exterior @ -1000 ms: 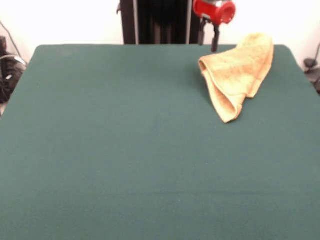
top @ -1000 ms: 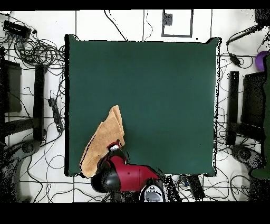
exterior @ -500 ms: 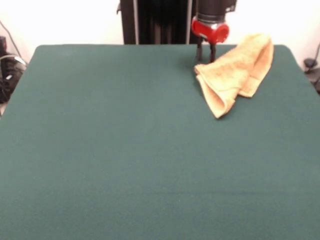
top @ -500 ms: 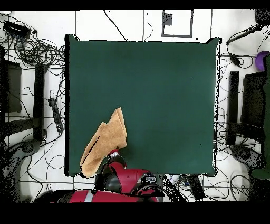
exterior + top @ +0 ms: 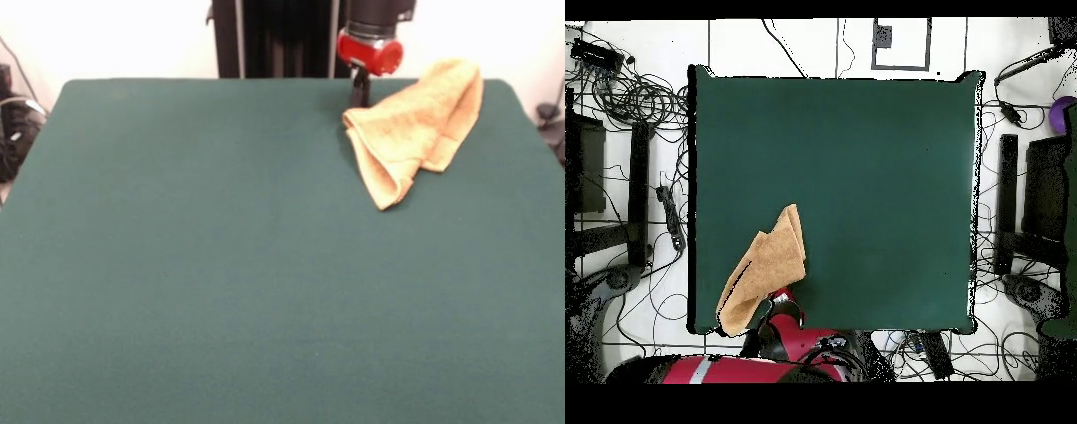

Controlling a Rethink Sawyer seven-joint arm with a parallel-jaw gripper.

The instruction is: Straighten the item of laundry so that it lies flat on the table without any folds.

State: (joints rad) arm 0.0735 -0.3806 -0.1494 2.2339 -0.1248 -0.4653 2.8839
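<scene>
Gripper (image 5: 360, 92) hangs just beside the inner edge of the towel (image 5: 415, 128), low over the table (image 5: 203, 265); its dark tips look close together, but I cannot tell if they are really closed or touch the cloth. In the overhead view the towel (image 5: 763, 268) lies folded near the table's (image 5: 865, 180) bottom-left corner. Its long axis runs diagonally, from that corner up and to the right, toward the table's middle.

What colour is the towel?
Mustard-orange, plain; the towel shows best in the front view.
</scene>
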